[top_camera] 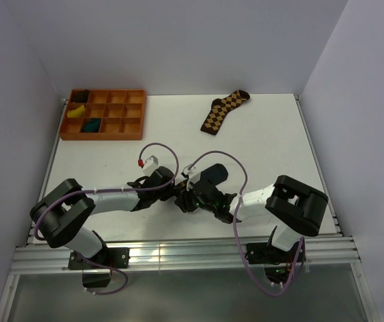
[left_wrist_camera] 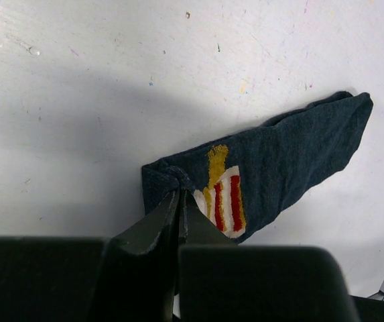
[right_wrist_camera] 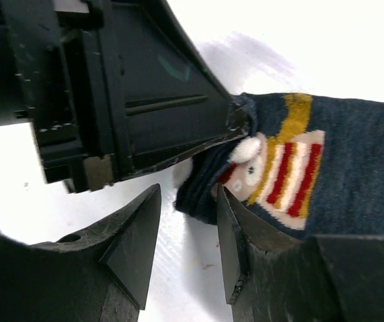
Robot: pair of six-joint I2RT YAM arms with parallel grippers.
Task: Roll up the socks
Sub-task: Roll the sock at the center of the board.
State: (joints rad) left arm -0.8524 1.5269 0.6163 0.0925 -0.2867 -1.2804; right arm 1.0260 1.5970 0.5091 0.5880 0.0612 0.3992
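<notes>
A dark teal sock (left_wrist_camera: 292, 151) with a red, white and yellow cartoon patch lies flat on the white table. My left gripper (left_wrist_camera: 178, 193) is shut on the bunched corner of its near end. In the right wrist view the same sock (right_wrist_camera: 359, 154) shows several fabric layers at that end, pinched by the left gripper's fingers (right_wrist_camera: 178, 100). My right gripper (right_wrist_camera: 188, 194) stands open right beside it, with the sock's corner just ahead of its right finger. From above, both grippers (top_camera: 177, 194) (top_camera: 192, 200) meet at the table's near middle and hide part of the sock. I cannot tell whether one sock or two lie there.
An orange compartment tray (top_camera: 128, 117) sits at the back left, holding a yellow bundle (top_camera: 76, 112) and a teal bundle (top_camera: 92, 125). A brown and black argyle sock (top_camera: 224, 111) lies at the back centre-right. White walls close in the table on three sides.
</notes>
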